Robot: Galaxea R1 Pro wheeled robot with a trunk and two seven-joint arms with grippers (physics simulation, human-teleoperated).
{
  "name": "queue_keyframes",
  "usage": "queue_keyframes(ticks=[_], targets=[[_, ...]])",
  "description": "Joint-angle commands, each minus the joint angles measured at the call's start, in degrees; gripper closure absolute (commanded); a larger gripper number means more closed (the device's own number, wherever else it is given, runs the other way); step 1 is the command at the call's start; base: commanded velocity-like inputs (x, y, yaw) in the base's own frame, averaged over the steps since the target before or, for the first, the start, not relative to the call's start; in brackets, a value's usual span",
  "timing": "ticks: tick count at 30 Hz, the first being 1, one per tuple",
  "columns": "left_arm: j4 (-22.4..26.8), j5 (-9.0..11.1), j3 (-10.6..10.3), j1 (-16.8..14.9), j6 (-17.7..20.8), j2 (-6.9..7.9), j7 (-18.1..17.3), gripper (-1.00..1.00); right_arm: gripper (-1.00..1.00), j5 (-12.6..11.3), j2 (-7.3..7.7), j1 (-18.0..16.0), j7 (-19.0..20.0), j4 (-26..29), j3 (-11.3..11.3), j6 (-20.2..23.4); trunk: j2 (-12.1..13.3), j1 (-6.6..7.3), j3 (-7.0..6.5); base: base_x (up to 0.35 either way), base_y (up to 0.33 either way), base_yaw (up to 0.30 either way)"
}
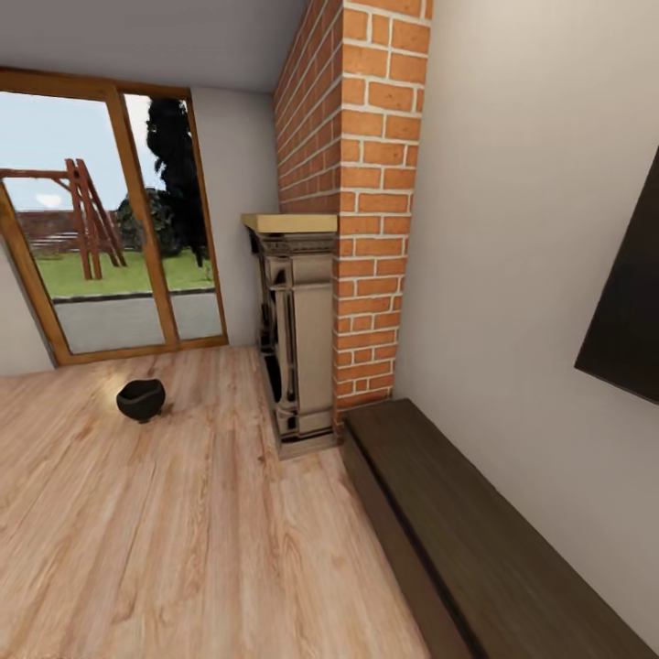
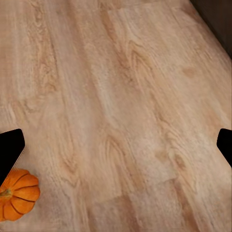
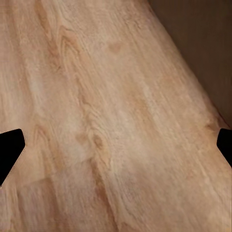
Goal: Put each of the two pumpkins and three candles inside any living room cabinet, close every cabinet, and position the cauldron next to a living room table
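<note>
One pumpkin (image 2: 18,194) lies on the floor (image 2: 125,106) just beside your left pincer (image 2: 116,145), nearer than the right pincer (image 3: 116,147); both pincers gape empty.

Beneath me the pale plank floor (image 1: 183,531) looks like wood with a soft sheen. The long dark-brown cabinet (image 1: 476,540) shows matt wood grain. The chimney column (image 1: 366,183) is rough red brick. My small black cauldron (image 1: 141,399) looks slightly glossy; the ribbed orange pumpkin (image 2: 18,194) smooth.
</note>
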State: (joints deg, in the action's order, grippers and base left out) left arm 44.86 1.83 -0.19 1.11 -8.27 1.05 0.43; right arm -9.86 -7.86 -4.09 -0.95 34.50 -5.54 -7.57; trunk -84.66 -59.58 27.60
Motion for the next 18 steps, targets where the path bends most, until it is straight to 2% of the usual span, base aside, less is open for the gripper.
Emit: queue_keyframes(ticks=[1, 5, 13, 18], targets=[[0.1, 0.2, 0.0, 0.0, -0.1, 0.01, 0.0, -1.00, -1.00, -0.6, 0.04, 0.0, -0.1, 0.0, -0.3, -0.3, 0.0, -0.03, 0.05, 0.240, 0.000, 0.289], [0.0, 0.2, -0.1, 0.0, -0.2, 0.01, 0.0, -1.00, -1.00, -0.6, 0.04, 0.0, -0.1, 0.0, -0.3, -0.3, 0.0, -0.03, 0.05, 0.132, 0.000, 0.276], [0.0, 0.2, -0.1, 0.0, -0.1, 0.01, 0.0, -1.00, -1.00, -0.6, 0.04, 0.0, -0.1, 0.0, -0.3, -0.3, 0.0, -0.03, 0.05, 0.043, 0.000, 0.165], [0.0, 0.2, 0.0, 0.0, -0.1, 0.01, 0.0, -1.00, -1.00, -0.6, 0.08, 0.0, -0.1, 0.0, -0.3, -0.3, 0.0, -0.03, 0.05, 0.187, 0.000, 0.264]])
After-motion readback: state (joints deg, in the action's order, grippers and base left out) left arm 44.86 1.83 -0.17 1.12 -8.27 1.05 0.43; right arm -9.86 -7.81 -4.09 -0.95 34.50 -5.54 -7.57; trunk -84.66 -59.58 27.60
